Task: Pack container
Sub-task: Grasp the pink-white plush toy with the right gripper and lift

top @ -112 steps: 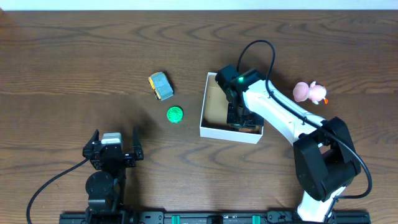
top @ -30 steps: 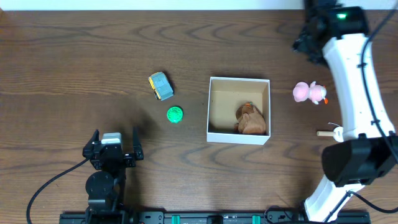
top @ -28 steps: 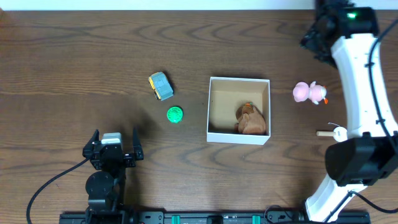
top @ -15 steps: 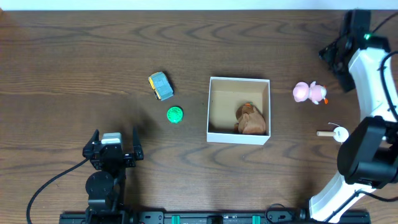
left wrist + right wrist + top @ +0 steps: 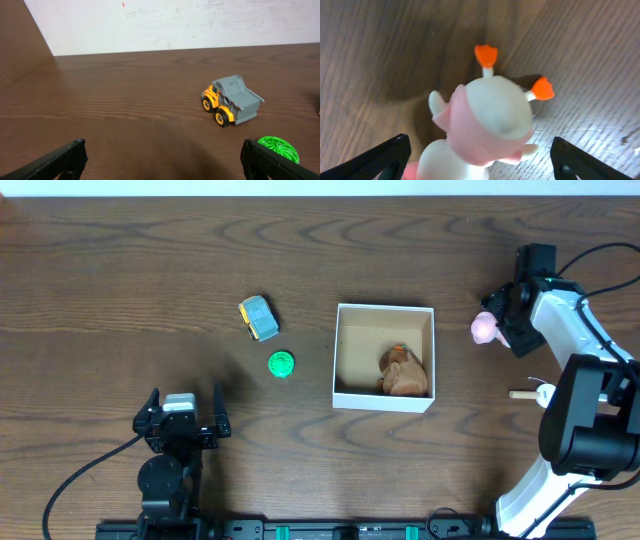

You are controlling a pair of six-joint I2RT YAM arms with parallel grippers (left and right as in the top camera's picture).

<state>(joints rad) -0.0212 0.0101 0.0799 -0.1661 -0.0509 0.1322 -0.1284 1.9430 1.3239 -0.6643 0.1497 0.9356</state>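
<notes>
R gripper [image 5: 506, 320] agape over pink toy [image 5: 487, 122] | orange nubs [image 5: 485, 54]: wrist cam only

The container [image 5: 336, 358] is sitting near the middle of the tabletop [image 5: 120, 270], and a plush toy [image 5: 405, 373] is lying inside it against the right wall, toward the near corner. Well apart to the container's left, a toy truck [image 5: 258, 318] is standing on its wheels, and a disc [image 5: 281, 364] is lying just beside it, nearer the robot. To the container's right, a duck figure [image 5: 484, 328] is resting on the tabletop, and the right gripper [image 5: 505, 318] is hanging over it with its fingers spread to either side. A small peg [image 5: 535, 393] is lying nearer the robot than the duck. The left gripper [image 5: 185, 402] is sitting at the near left with its fingers apart, facing the truck and disc.
</notes>
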